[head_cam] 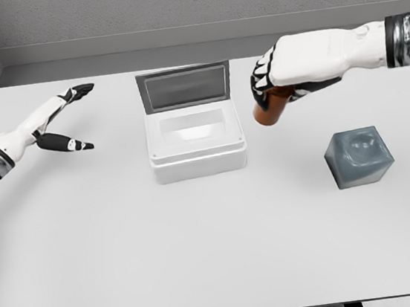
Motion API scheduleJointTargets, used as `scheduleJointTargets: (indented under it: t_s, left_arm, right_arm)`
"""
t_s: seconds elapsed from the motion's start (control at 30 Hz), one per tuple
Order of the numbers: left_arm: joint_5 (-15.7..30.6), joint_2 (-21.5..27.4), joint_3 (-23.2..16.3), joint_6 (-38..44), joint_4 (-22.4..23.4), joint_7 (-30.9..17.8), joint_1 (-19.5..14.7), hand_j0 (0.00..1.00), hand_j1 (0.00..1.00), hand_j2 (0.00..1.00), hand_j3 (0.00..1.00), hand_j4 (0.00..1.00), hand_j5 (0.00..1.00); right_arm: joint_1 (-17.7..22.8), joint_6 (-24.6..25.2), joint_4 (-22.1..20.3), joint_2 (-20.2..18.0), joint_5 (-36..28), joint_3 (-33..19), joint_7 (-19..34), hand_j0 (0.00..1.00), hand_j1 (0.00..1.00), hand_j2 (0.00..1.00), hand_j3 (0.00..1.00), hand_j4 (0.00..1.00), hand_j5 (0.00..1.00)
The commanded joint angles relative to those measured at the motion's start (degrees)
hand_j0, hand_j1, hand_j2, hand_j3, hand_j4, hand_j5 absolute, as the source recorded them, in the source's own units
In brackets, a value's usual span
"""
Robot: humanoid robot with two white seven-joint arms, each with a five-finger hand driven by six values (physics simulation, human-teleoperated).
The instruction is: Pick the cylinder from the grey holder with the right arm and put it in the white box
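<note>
Grey holder [359, 157] on table, right robot hand [285, 76] gripping brown, seemingly tilted cylinder [269, 110]

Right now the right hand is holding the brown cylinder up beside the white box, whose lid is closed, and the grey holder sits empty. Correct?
Not quite: the lid is open. In the head view the white box has its lid raised at the back, showing the empty inside. The rest stands: the right hand grips the brown cylinder just right of the box, and the grey holder is empty.
</note>
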Motion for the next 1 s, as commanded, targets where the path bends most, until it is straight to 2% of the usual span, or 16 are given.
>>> scheduleJointTargets:
  t_s: [0.0,0.43,0.67,0.97]
  left_arm:
    - [0.4,-0.2,0.0,0.1,0.3,0.0,0.0,1.00,1.00,1.00,1.00,1.00,1.00]
    - [0.2,-1.3,0.1,0.3,0.1,0.0,0.0,1.00,1.00,1.00,1.00,1.00,1.00]
    - [0.2,-1.4,0.0,0.3,0.1,0.0,-0.3,1.00,1.00,1.00,1.00,1.00,1.00]
    - [0.1,-1.4,0.0,0.3,0.2,0.0,-0.3,1.00,1.00,1.00,1.00,1.00,1.00]
  right_arm:
    - [0.0,0.1,1.4,1.7,-0.1,0.2,0.3,0.41,0.41,0.41,0.41,0.41,0.41]
    - [-1.6,0.1,1.6,2.5,0.0,0.5,1.0,0.41,0.41,0.41,0.41,0.41,0.41]
    - [-2.8,0.1,2.6,5.8,0.4,1.6,2.3,0.41,0.41,0.41,0.41,0.41,0.41]
    - [-4.7,0.1,5.1,7.4,0.8,2.1,2.6,0.41,0.41,0.41,0.41,0.41,0.41]
